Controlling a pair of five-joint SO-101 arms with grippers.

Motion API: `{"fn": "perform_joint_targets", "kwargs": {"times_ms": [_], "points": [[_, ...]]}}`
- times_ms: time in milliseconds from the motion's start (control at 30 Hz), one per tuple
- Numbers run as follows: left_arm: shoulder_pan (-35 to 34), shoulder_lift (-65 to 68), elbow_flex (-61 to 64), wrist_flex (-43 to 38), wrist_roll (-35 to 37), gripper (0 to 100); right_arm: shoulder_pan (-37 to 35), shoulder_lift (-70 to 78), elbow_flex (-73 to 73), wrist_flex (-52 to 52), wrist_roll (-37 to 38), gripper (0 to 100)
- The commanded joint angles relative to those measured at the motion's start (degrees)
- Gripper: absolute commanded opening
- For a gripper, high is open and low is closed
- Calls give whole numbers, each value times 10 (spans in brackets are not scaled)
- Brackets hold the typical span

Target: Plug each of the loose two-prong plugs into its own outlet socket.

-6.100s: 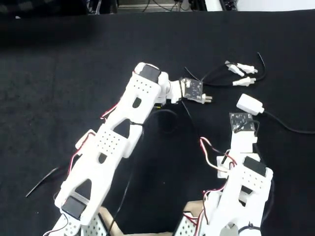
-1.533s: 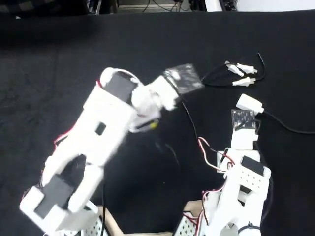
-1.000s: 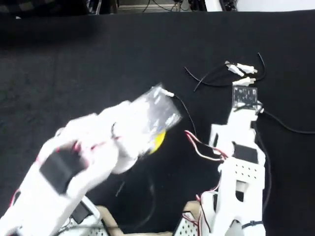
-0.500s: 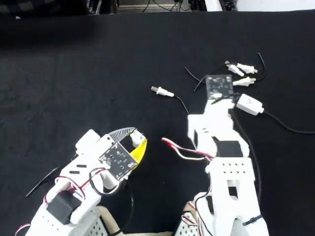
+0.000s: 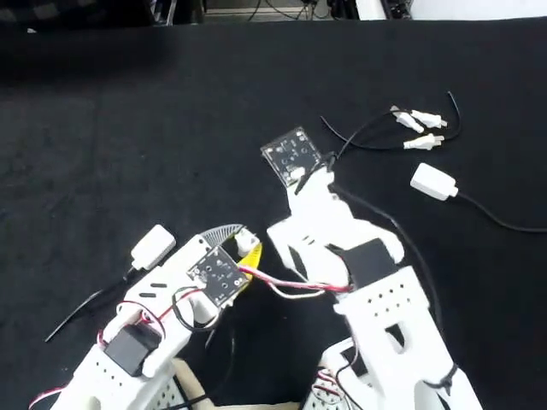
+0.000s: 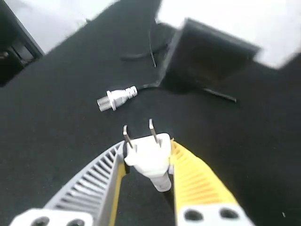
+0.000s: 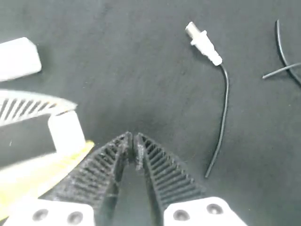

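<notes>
My left gripper (image 5: pixel 240 246) sits low at the table's left front, shut on a white two-prong plug (image 6: pixel 149 153) whose prongs point away from the wrist. A second white plug (image 6: pixel 116 99) lies on the black table just beyond it, its black cord (image 7: pixel 221 122) trailing off. My right arm (image 5: pixel 329 226) stretches over that plug (image 7: pixel 203 37) from the right. The right gripper (image 7: pixel 134 141) hangs above the cloth with its black fingers shut on nothing. A white outlet socket (image 5: pixel 433 182) lies at the right, and another white socket block (image 5: pixel 154 246) lies beside the left arm.
More loose white plugs (image 5: pixel 422 128) with black cords lie at the back right. A black cable (image 5: pixel 504 224) runs from the right socket to the table's right edge. The two arms stand close together at the front middle.
My right arm has swung left, away from the right socket, and now covers the plug lying mid-table. The left arm, pulled back earlier with its plug, has hardly moved in the last half second.
</notes>
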Motion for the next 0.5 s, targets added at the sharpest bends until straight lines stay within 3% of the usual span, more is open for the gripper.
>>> {"fn": "perform_joint_targets", "kwargs": {"times_ms": [0,233,467], "points": [[25,-4,0,-32,4,28,-12,-50,-31,25,7,12],[101,-4,1,-33,4,28,-106,-185,69,-26,11,12],[102,-4,-2,-33,4,28,-113,-182,85,-24,22,12]]}}
